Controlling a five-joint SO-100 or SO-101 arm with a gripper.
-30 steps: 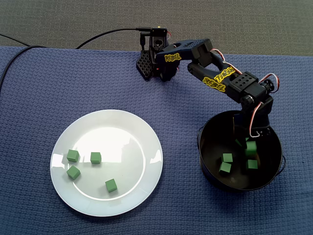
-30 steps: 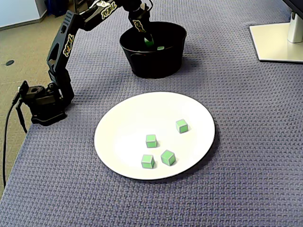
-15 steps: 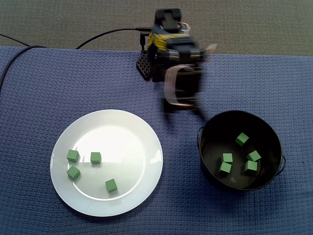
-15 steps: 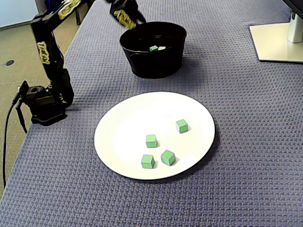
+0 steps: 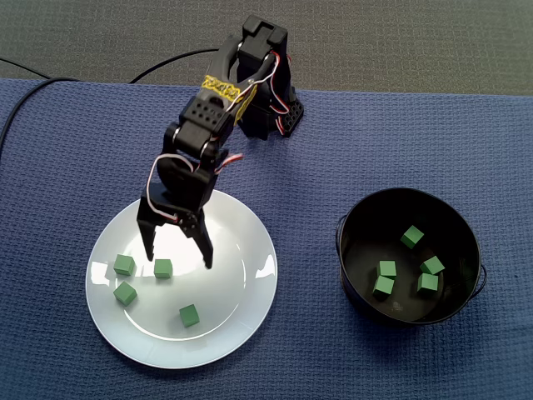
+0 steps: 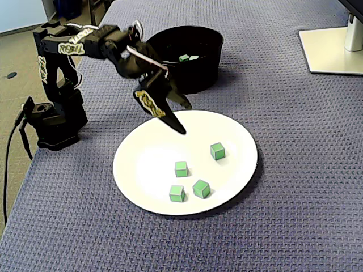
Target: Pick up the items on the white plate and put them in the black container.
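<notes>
Several small green cubes [image 5: 163,268] [image 6: 181,168] lie on the white plate [image 5: 237,292] [image 6: 147,164], mostly on its left half in a fixed view. My gripper [image 5: 178,257] [image 6: 182,118] hangs open just over the plate with nothing between its fingers. Its tips straddle the spot just above one cube [image 5: 163,268]. The black container [image 5: 354,287] [image 6: 170,82] stands beside the plate and holds several more green cubes [image 5: 410,237] [image 6: 184,57].
The arm's base [image 5: 279,117] [image 6: 54,127] sits at the edge of the blue cloth, with a black cable [image 5: 166,60] trailing off behind it. A white stand foot [image 6: 332,51] occupies one far corner.
The arm swung from inside the black container across to above the plate. The cube seen by the gripper a second ago stays in the container, and the fingers now stand open.
</notes>
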